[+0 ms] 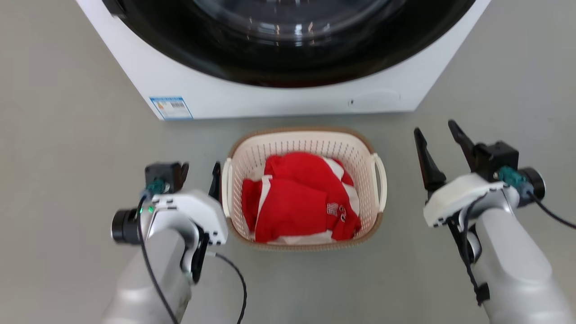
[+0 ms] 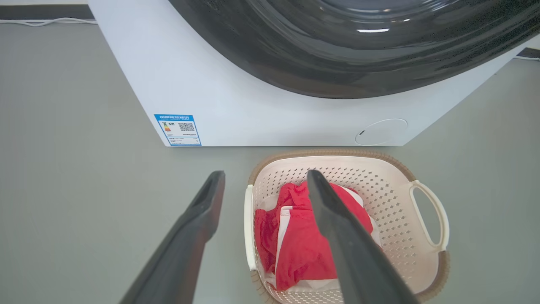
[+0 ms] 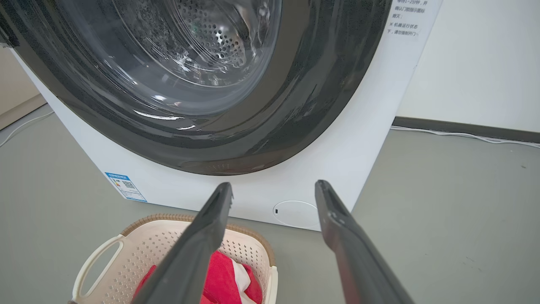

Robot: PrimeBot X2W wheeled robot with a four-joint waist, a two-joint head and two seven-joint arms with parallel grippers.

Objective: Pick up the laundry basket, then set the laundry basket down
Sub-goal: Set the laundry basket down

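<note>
Grey floor [image 1: 67, 135] underneath everything. White front-load washing machine [image 1: 279, 96] at the top of the head view, with a dark round door and a glass window.

The laundry basket [image 1: 292, 148] sits on the floor directly in front of the machine, centred between the 2 arms and near the front panel but not touching it. Cream perforated walls, brown woven-look rim, 1 white loop handle on each side. Upright, resting flat.

Inside it: a crumpled red-and-white garment [image 1: 297, 202] covering most of the bottom, small white print on the red.

Left gripper [image 1: 200, 173]: fingers spread wide, holding nothing. Its inner finger is just beside the basket's left handle [image 1: 226, 186]. In the left wrist view the handle sits between the 2 fingers, possibly parallax; I can't tell whether there is contact.

Right gripper [image 1: 435, 130]: fingers also spread wide and empty, well clear of the right handle [image 1: 380, 182], tips pointing at the machine.

Blue-edged label [image 1: 171, 108] at the panel's lower left corner, round cover [image 1: 375, 100] at the lower right.
</note>
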